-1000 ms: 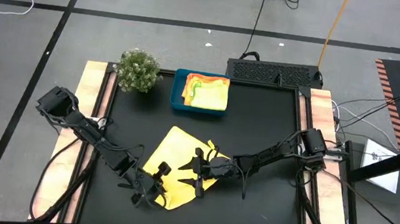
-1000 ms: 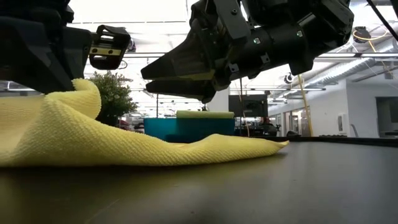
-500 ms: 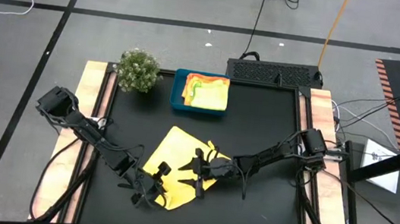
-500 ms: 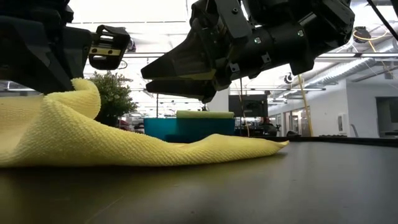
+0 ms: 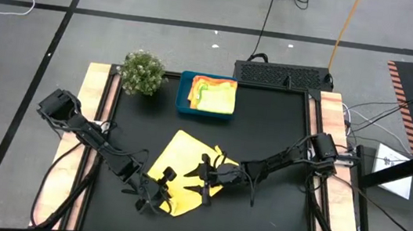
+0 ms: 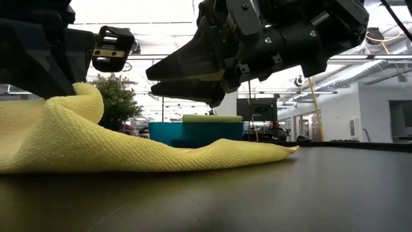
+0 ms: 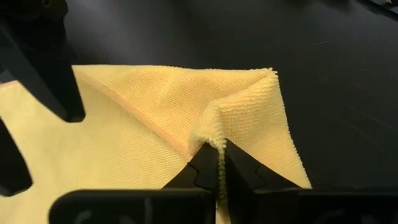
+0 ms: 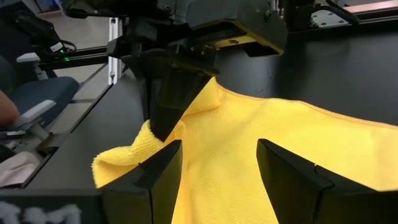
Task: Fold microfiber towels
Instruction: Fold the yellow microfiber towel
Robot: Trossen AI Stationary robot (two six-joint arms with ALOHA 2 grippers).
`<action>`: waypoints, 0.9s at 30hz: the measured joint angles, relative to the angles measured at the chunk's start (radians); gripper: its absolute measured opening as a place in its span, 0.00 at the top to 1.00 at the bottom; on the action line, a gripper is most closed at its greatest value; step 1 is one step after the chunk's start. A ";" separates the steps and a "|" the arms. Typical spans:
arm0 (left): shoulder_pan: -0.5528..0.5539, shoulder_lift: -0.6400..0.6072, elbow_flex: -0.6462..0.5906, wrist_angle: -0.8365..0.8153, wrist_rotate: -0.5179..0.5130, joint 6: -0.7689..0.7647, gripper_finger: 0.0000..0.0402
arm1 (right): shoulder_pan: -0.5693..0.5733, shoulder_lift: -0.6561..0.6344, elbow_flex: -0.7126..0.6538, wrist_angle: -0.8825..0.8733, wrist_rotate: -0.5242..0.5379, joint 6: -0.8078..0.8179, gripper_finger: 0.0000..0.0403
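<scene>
Pinching a raised fold of the yellow towel [image 7: 161, 118], my left gripper [image 7: 218, 163] has its fingers clamped on the cloth near the table's front. My right gripper [image 8: 217, 163] hovers above the towel, fingers apart, holding nothing.

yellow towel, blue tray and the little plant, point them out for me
yellow towel [image 5: 179, 153], high view, on its flat upper part.
blue tray [image 5: 184, 102], high view, on its left rim.
plant [image 5: 142, 72], high view, on the middle of its foliage.
</scene>
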 joint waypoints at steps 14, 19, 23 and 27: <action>-0.012 0.000 0.000 0.000 0.009 0.052 0.99 | 0.006 0.004 0.007 -0.020 -0.083 0.058 0.51; -0.036 0.000 0.000 -0.012 0.029 0.089 0.99 | -0.013 0.080 0.132 -0.049 -0.166 0.028 0.51; -0.049 -0.001 0.001 -0.020 0.029 0.096 0.99 | -0.018 0.165 0.248 -0.162 -0.211 0.020 0.51; -0.069 -0.001 0.001 -0.046 0.057 0.081 0.99 | -0.025 0.198 0.295 -0.204 -0.214 0.023 0.51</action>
